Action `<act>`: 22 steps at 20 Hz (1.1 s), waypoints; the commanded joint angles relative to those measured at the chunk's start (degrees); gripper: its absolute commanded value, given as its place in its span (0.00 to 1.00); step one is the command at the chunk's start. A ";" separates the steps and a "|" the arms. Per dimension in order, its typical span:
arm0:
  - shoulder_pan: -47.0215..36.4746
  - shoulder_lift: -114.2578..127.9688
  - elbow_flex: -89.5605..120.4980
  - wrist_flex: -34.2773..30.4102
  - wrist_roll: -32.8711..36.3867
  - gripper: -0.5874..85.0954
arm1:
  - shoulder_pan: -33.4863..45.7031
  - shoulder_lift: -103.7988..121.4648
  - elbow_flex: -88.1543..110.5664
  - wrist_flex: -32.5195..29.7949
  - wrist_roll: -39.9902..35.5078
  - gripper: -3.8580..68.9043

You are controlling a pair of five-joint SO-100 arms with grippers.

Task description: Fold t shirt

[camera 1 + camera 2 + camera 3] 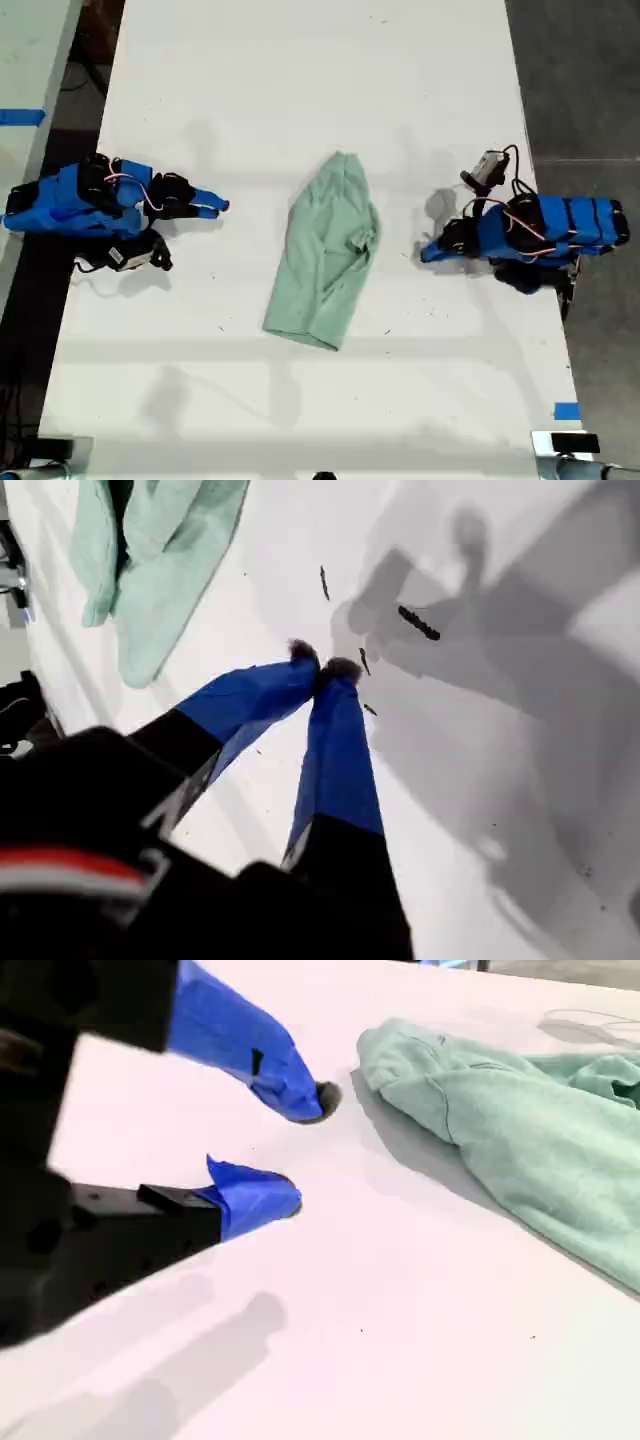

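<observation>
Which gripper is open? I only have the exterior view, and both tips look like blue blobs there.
Observer: My second gripper is open; its wrist view shows a clear gap between the jaws.
Operator: And the first?
Observer: My first gripper is shut, tips touching, nothing between them.
Operator: Is the open one touching the t shirt?
Observer: No. The second wrist view shows bare table between the jaws and the t shirt.

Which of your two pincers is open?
My second pincer: its blue tips stand apart with a gap between. My first pincer has its tips pressed together.
</observation>
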 commanded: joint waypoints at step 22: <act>-1.14 0.35 0.18 0.09 -0.88 0.14 | -0.35 0.35 3.08 -1.58 2.81 0.08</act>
